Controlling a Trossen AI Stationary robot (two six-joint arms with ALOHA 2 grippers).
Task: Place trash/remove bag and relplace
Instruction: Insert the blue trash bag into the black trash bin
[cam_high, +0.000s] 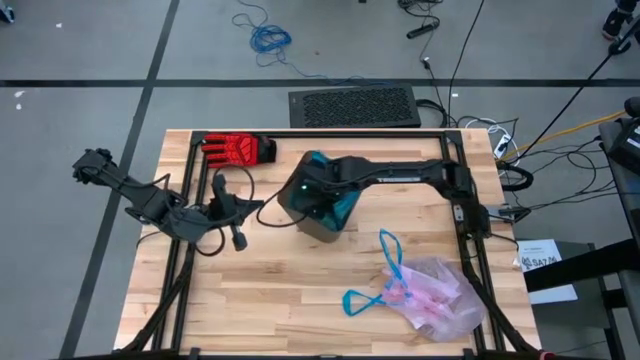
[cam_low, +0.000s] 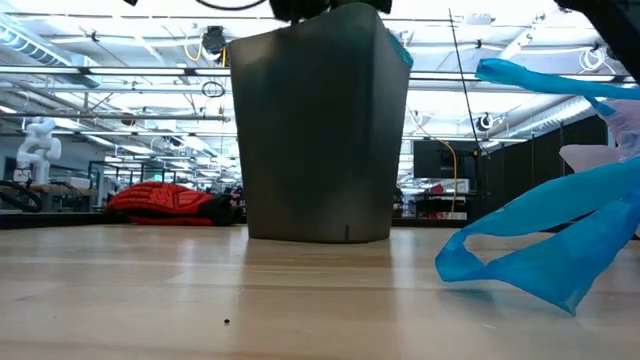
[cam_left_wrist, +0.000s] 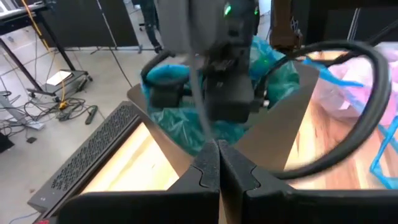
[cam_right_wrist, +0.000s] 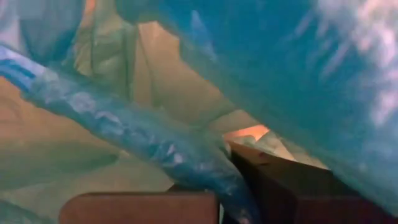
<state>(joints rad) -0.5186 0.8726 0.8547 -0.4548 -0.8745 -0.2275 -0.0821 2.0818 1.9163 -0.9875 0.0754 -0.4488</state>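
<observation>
The step in hand looks like the last one, fitting a fresh liner: the translucent pale pink-white plastic bag (cam_high: 440, 300) with its blue drawstring loops (cam_high: 372, 296) already lies out on the near right part of the light wooden counter (cam_high: 300, 310), well apart from the bin and bulging as though filled (its contents cannot be made out, and no loose paper trash shows anywhere on the counter). Farther in, at the counter's middle, stands the dark grey square plastic bin (cam_low: 318, 130), with a teal-green plastic bag (cam_high: 335, 207) draped in its mouth. The right arm reaches in from the right side, elbow bent, forearm stretched level across the counter, and its right hand (cam_high: 312, 190) dips into the bin's opening, fingers clenched; its own camera sees teal film crowded all round, so it seems to be pinching the liner, though the grip itself is hidden. The next move, I judge, calls for spreading that film out and over the rim so that it sits evenly. The left arm waits high to the left of the bin, its left hand (cam_high: 238, 232) clenched on nothing and pointed toward it. Beyond, at the far left edge, lies a red and black glove (cam_high: 236, 149).
</observation>
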